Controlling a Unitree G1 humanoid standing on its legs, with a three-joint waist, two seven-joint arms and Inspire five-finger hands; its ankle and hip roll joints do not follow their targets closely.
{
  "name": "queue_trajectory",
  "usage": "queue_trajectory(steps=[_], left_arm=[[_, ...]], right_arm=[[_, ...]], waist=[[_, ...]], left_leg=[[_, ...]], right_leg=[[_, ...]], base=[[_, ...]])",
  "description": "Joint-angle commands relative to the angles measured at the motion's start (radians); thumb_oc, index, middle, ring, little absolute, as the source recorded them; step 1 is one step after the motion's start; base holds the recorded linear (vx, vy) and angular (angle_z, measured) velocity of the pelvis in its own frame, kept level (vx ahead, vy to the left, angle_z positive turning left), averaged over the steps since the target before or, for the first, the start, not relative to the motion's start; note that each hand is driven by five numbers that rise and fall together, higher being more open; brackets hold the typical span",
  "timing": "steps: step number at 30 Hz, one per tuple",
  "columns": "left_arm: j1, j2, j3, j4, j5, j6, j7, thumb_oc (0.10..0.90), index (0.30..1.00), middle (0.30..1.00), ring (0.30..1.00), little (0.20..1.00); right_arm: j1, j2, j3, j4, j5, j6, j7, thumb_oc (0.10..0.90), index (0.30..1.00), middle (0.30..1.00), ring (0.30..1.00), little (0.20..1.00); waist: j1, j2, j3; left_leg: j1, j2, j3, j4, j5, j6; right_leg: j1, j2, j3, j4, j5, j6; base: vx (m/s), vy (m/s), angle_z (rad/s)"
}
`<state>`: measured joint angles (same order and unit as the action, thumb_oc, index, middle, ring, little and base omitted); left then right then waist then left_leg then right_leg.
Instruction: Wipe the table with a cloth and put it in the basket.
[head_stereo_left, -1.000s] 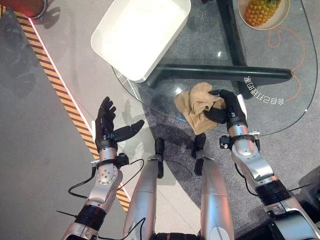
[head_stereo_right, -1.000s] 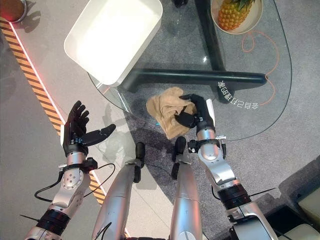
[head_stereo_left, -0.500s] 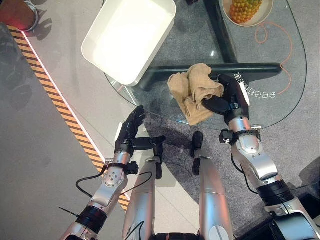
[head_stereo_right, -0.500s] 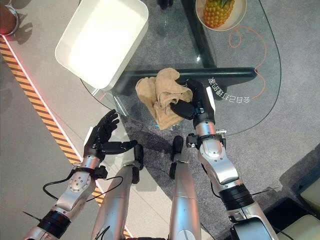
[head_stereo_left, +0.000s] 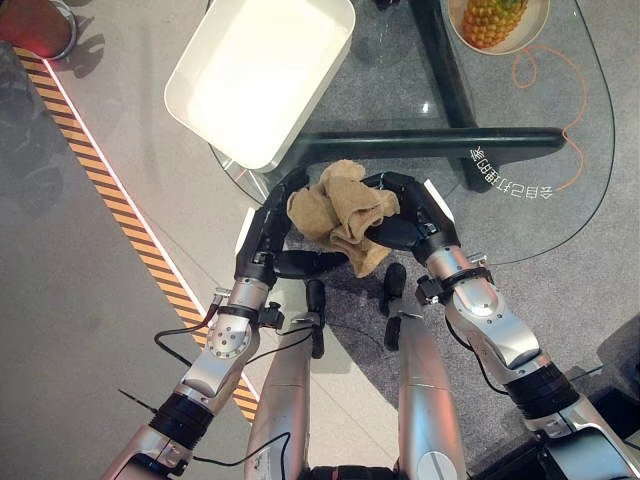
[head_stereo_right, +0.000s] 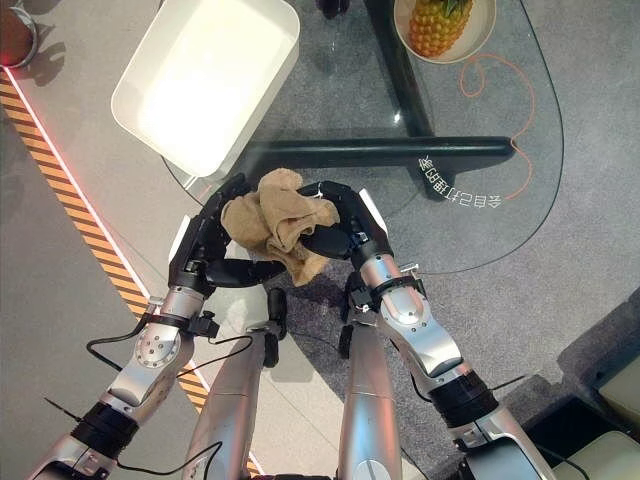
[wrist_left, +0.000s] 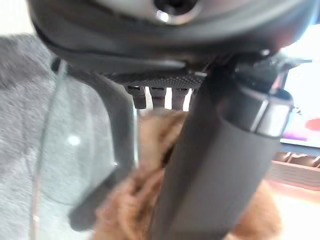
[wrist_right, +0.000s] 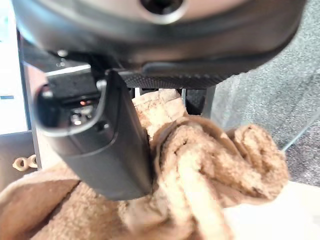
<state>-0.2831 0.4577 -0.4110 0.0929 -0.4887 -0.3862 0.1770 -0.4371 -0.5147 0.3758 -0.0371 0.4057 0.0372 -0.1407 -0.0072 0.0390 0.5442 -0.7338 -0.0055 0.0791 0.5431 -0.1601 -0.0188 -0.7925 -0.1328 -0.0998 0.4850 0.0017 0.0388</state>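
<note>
The cloth (head_stereo_left: 340, 213) is held bunched in the air above the near edge of the glass table (head_stereo_left: 560, 215), hiding part of both hands' fingers. The right hand (head_stereo_left: 408, 212) has its fingers and thumb curled round the cloth. The left hand (head_stereo_left: 272, 235) cups the cloth's other side, thumb beneath it; whether it grips is hard to tell. The white basket (head_stereo_left: 262, 75) stands at the table's far left, apart from the cloth. Half a second ago the left hand hung open off the table, and the cloth was farther right.
</note>
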Motion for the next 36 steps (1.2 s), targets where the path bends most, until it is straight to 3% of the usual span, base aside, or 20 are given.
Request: queue_trajectory(steps=[1, 6, 12, 24, 32, 36], left_arm=[[0.009, 0.005, 0.042, -0.222, -0.037, -0.081, -0.039, 0.800, 0.900, 0.900, 0.900, 0.900], [-0.003, -0.004, 0.039, -0.226, -0.028, -0.046, -0.033, 0.800, 0.900, 0.900, 0.900, 0.900], [-0.006, 0.004, 0.032, -0.191, -0.030, -0.013, -0.052, 0.800, 0.900, 0.900, 0.900, 0.900], [-0.014, 0.020, 0.010, -0.148, -0.065, -0.013, -0.105, 0.800, 0.900, 0.900, 0.900, 0.900], [-0.036, 0.044, -0.007, -0.141, 0.014, -0.035, -0.064, 0.800, 0.900, 0.900, 0.900, 0.900], [-0.048, 0.057, -0.011, -0.143, 0.048, -0.057, -0.028, 0.800, 0.900, 0.900, 0.900, 0.900]], right_arm=[[-0.056, 0.007, 0.007, -0.238, 0.031, -0.070, 0.053, 0.100, 0.300, 0.300, 0.300, 0.200], [-0.070, 0.020, 0.026, -0.245, 0.145, -0.059, 0.119, 0.100, 0.300, 0.300, 0.300, 0.200], [-0.087, 0.044, 0.048, -0.260, 0.283, -0.070, 0.284, 0.100, 0.300, 0.300, 0.300, 0.200], [-0.123, 0.026, 0.111, -0.253, 0.348, -0.017, 0.509, 0.100, 0.300, 0.300, 0.300, 0.200], [-0.133, 0.006, 0.133, -0.217, 0.335, -0.014, 0.480, 0.100, 0.300, 0.300, 0.300, 0.200], [-0.124, -0.006, 0.135, -0.196, 0.274, -0.016, 0.417, 0.100, 0.300, 0.300, 0.300, 0.200]], waist=[[0.009, -0.004, -0.024], [0.013, -0.009, -0.024], [0.020, -0.016, -0.024], [0.034, -0.017, -0.024], [0.034, -0.020, -0.024], [0.031, -0.024, -0.024]], left_leg=[[0.052, -0.054, 0.068, -0.081, 0.073, 0.093], [0.058, -0.058, 0.065, -0.088, 0.077, 0.094], [0.061, -0.056, 0.063, -0.084, 0.078, 0.092], [0.062, -0.058, 0.054, -0.077, 0.080, 0.087], [0.059, -0.059, 0.052, -0.077, 0.081, 0.084], [0.057, -0.060, 0.052, -0.077, 0.083, 0.083]], right_leg=[[0.063, 0.085, -0.024, 0.014, -0.048, -0.023], [0.072, 0.086, -0.027, 0.000, -0.043, -0.024], [0.080, 0.083, -0.034, -0.005, -0.039, -0.023], [0.090, 0.073, -0.049, -0.010, -0.037, -0.024], [0.090, 0.072, -0.048, -0.015, -0.034, -0.024], [0.087, 0.074, -0.046, -0.017, -0.033, -0.023]], base=[[0.00, 0.000, 0.00], [0.00, 0.000, 0.00], [0.00, -0.011, 0.00], [0.00, -0.008, 0.00], [0.00, 0.000, 0.00], [0.00, 0.000, 0.00]])
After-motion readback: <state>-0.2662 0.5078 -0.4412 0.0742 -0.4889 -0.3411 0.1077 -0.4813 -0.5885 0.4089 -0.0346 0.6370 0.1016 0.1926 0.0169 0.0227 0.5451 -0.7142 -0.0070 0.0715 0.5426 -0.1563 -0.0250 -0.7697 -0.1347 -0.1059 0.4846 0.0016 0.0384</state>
